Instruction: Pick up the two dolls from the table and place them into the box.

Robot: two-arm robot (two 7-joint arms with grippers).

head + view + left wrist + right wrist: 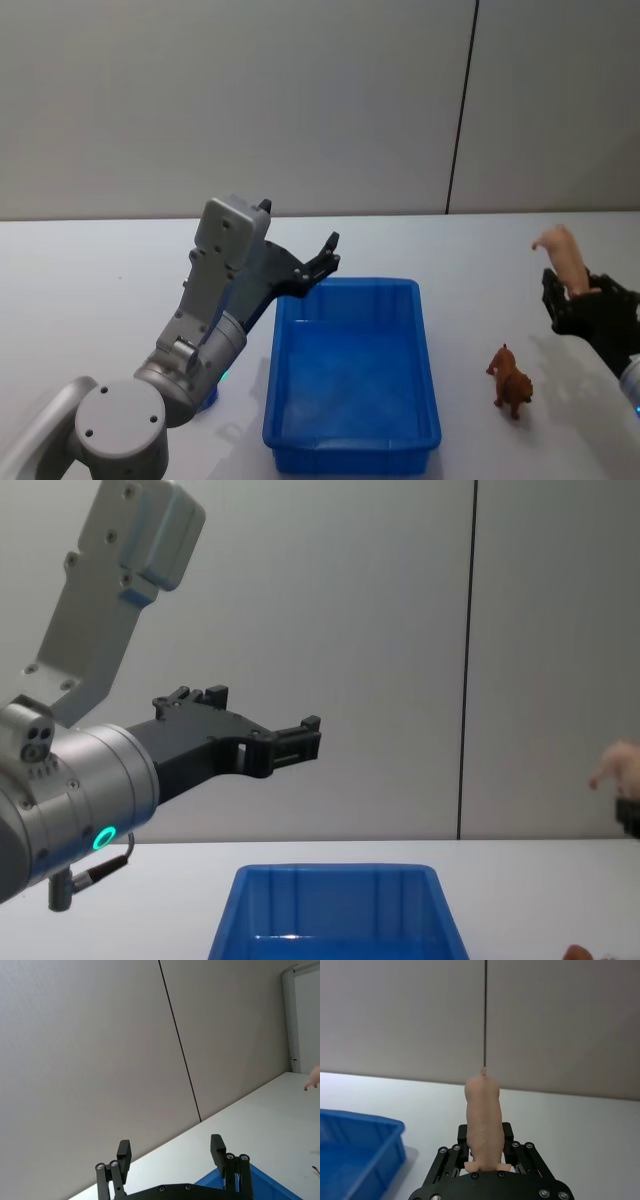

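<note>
The blue box (352, 452) stands on the white table (100, 290), and nothing lies inside it. One doll, pale pink (560, 254), is held upright off the table at the far right by my right gripper (572, 292), which is shut on its lower end; the right wrist view shows this doll (482, 1115) between the black fingers. The other doll, a brown dog figure (510, 380), stands on the table just right of the box. My left gripper (322, 258) hovers open above the box's back left corner, holding nothing.
A grey wall with a dark vertical seam (462, 110) rises behind the table. Bare tabletop lies to the left of the box and behind it. The left arm's grey forearm (215, 300) leans over the table beside the box's left wall.
</note>
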